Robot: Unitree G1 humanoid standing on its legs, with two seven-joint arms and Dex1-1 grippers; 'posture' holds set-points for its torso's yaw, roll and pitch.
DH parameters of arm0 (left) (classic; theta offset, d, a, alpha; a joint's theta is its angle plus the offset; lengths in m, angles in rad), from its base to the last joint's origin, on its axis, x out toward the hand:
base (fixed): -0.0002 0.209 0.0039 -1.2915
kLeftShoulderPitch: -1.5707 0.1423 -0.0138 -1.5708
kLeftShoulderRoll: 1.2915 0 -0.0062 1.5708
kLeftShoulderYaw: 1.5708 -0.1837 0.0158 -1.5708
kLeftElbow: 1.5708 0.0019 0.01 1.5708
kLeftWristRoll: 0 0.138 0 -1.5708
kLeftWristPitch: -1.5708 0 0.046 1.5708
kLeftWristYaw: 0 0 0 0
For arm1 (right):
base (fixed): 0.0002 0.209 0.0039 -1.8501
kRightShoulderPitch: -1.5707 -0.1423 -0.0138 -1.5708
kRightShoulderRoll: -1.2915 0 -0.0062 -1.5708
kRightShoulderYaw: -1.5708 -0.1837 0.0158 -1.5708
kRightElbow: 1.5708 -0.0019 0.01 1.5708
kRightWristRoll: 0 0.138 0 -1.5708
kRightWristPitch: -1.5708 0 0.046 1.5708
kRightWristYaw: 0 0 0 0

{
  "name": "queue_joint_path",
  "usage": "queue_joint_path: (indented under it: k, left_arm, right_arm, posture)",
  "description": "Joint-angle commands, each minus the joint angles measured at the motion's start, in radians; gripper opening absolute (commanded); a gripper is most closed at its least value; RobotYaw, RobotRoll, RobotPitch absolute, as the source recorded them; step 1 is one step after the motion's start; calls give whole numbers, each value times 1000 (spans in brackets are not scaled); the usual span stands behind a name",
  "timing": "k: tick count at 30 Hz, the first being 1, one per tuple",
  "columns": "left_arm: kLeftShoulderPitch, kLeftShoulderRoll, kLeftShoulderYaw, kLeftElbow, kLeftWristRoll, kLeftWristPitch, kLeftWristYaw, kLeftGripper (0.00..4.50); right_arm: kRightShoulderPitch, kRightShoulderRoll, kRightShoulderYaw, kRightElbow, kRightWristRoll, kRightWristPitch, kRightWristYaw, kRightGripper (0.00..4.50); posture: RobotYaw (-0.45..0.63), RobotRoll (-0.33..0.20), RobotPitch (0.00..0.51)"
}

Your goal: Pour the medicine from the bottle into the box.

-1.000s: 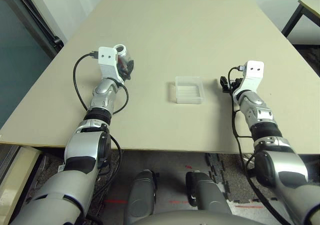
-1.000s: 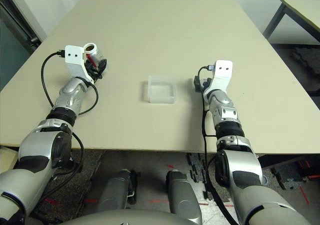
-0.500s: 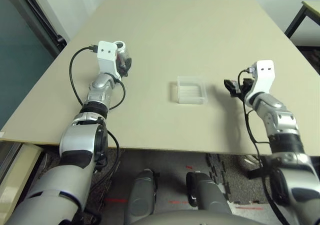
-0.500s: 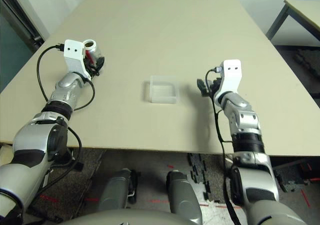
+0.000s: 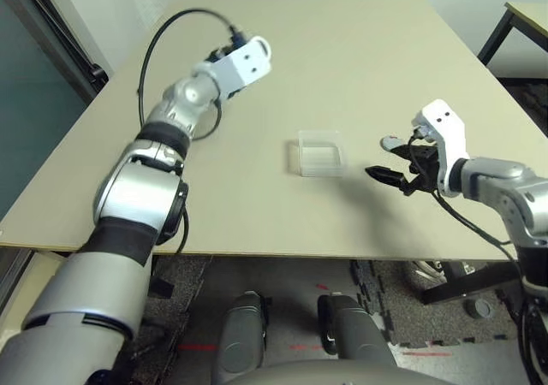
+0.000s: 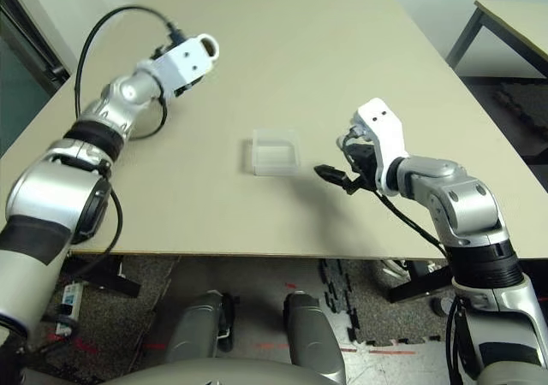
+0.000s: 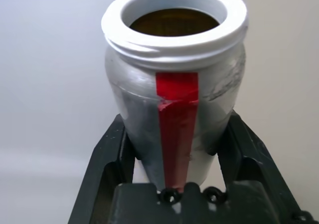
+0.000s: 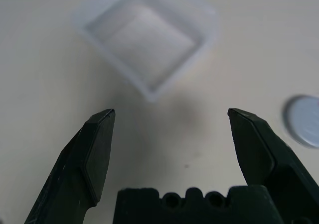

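Note:
In the left wrist view my left gripper (image 7: 174, 120) is shut on the bottle (image 7: 174, 104), a silvery-grey one with a red stripe and an open white-rimmed mouth. The inside of the mouth looks dark brown, and I cannot make out single pieces of medicine there. The left arm is raised over the far left of the table, with its white wrist block (image 5: 244, 60) hiding the bottle in the head views. The box (image 5: 319, 152), a clear shallow tray, sits empty mid-table. My right gripper (image 8: 172, 113) is open just to the right of the box, fingers pointing at it, apart from it.
A round grey cap (image 8: 304, 127) lies on the table beside the right gripper. The beige table (image 5: 342, 51) stretches bare beyond the box. A black cable (image 5: 163, 43) loops from the left wrist. Another table's edge (image 5: 527, 13) stands far right.
The left arm has lifted off the table and swung up and inward with the bottle. The right arm has turned so its open gripper points at the box from the right.

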Motion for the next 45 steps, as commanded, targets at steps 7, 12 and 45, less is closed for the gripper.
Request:
queue_joint_path:
  k: [7, 12, 45]
  left_arm:
    - [-125, -108, -446, 49, 468, -34, 281, 2465]
    - [-149, -166, -572, 59, 592, -23, 375, 2465]
    - [110, -143, 516, 25, -428, 275, -22, 2465]
  right_arm:
    - [-55, 17, 93, 29, -61, -30, 4, 4500]
    - [-57, 50, 93, 25, -68, -29, -12, 4500]
    - [-121, 112, 98, 132, -104, -91, 3, 4500]
  posture:
    - [-48, 0, 59]
    - [-70, 0, 54]
    - [28, 0, 50]
